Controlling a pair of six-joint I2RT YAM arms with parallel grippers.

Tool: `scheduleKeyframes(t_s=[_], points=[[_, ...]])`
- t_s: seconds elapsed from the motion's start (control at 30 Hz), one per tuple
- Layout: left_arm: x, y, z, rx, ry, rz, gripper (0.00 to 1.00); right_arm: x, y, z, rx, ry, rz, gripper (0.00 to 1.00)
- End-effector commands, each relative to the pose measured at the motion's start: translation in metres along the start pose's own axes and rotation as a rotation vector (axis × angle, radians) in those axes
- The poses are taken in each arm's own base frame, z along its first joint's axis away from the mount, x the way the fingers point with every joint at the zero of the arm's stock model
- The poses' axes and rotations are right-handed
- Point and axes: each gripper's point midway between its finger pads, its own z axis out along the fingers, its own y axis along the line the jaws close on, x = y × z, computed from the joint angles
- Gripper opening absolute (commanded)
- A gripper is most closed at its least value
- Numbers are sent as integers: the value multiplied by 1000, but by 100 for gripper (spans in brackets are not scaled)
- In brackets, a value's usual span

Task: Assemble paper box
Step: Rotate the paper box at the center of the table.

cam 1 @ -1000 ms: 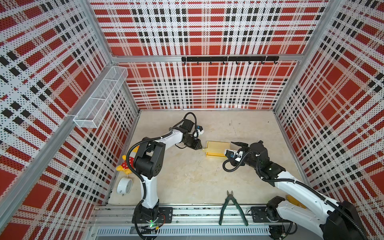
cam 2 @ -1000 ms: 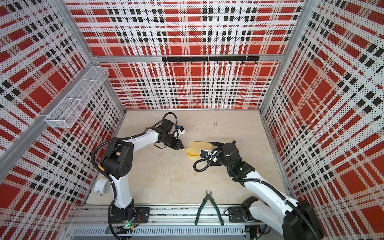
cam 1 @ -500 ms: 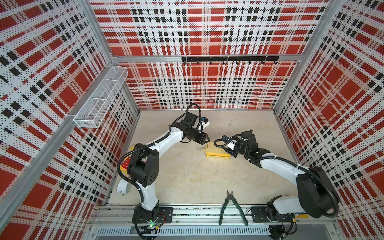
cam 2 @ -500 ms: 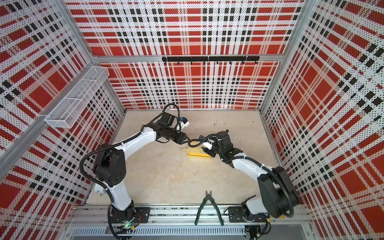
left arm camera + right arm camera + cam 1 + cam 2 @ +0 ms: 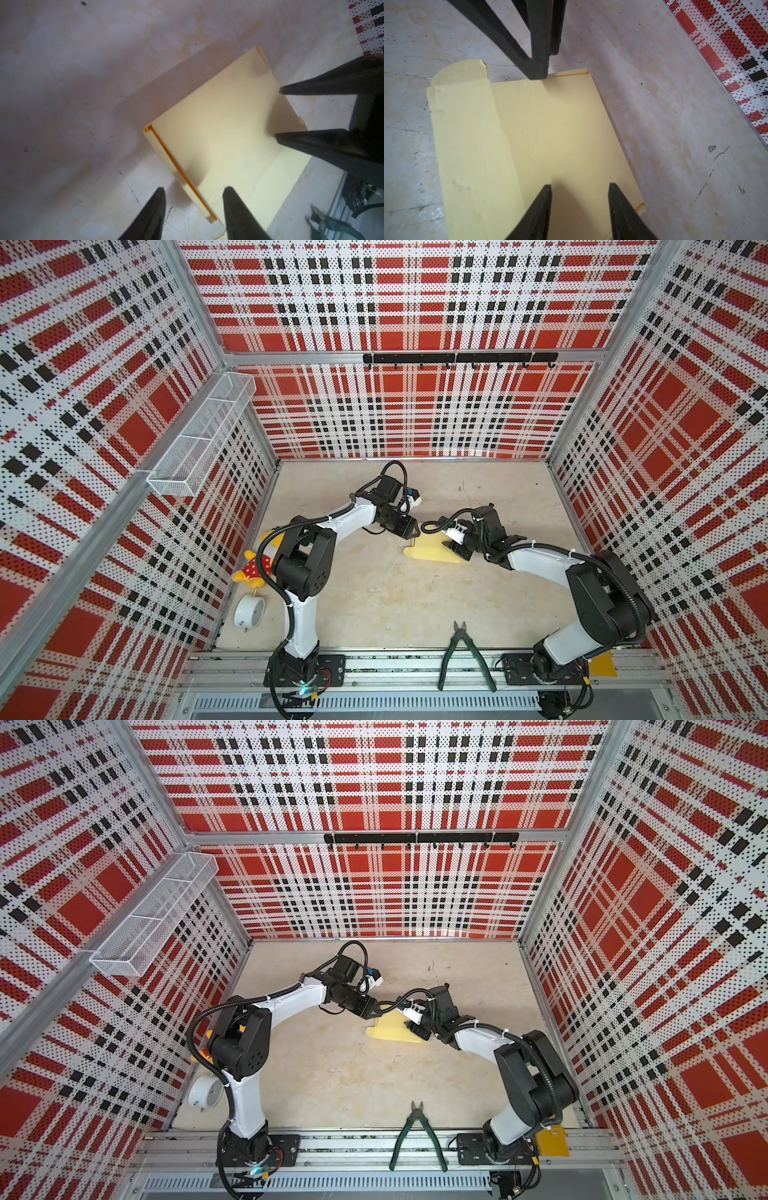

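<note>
Paper box (image 5: 428, 551): lies low near the middle of the tabletop (image 5: 374, 601), between the two arms, mostly folded. Shows a broad flat panel, a long flap ending in a rounded tab (image 5: 458, 70) curling up along one side, and a narrow folded strip (image 5: 168, 160) with an orange-lit crease along another edge.

Left gripper (image 5: 194, 188): hangs over the end of that strip, fingers about half apart, straddling it without pinching. Probably placed so as to catch the strip.

Right gripper (image 5: 579, 184): hovers over the opposite end of the panel, fingers parted at a similar middling gap, nothing between them but shadow on the card. Impossible to tell whether the tips touch the card.

Face each other from opposite ends, likely so as to pin the box at one end while folding at the other.

Judged late in the assembly: walls up with corners formed, no tab tucked.

Green-handled cutters (image 5: 461, 651): lie at the near rail, well apart.
</note>
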Motion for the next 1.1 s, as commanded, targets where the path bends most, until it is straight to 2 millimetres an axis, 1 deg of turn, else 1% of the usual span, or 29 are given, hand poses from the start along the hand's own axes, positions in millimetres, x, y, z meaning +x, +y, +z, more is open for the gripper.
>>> scheduleKeyframes(t_s=[0.0, 0.13, 0.23, 0.33, 0.43, 0.53, 0.6, 0.67, 0.8, 0.9, 1.0, 1.07], points=[[14, -2, 9, -6, 34, -4, 50, -7, -3, 1, 7, -8, -19, 48], [23, 5, 15, -22, 46, -19, 51, -4, 5, 4, -6, 11, -35, 48], [30, 12, 23, -32, 76, -25, 51, -2, 6, 6, -4, 28, -40, 48], [39, 13, 32, -14, 108, -26, 49, -5, 5, 3, 3, 26, -28, 48], [42, 14, 31, -2, 114, -27, 44, -12, 0, -6, 30, 18, -29, 48], [40, 16, 25, 9, 105, -27, 39, -15, -19, -15, 84, 3, 6, 48], [40, 20, 23, 7, 102, -28, 36, -10, -27, -15, 98, 42, 13, 47], [39, 22, 20, 6, 99, -25, 33, -2, -29, -11, 93, 87, 22, 46], [38, 28, 16, -6, 100, -9, 32, 16, -17, -5, 36, 167, 26, 45], [34, 26, 12, -4, 95, 22, 30, 26, -2, -8, -4, 202, 13, 45], [31, 28, 12, -11, 102, 41, 29, 28, 11, -14, -17, 211, -17, 45], [33, 30, 14, -8, 116, 44, 28, 21, 17, -21, -15, 195, -46, 45]])
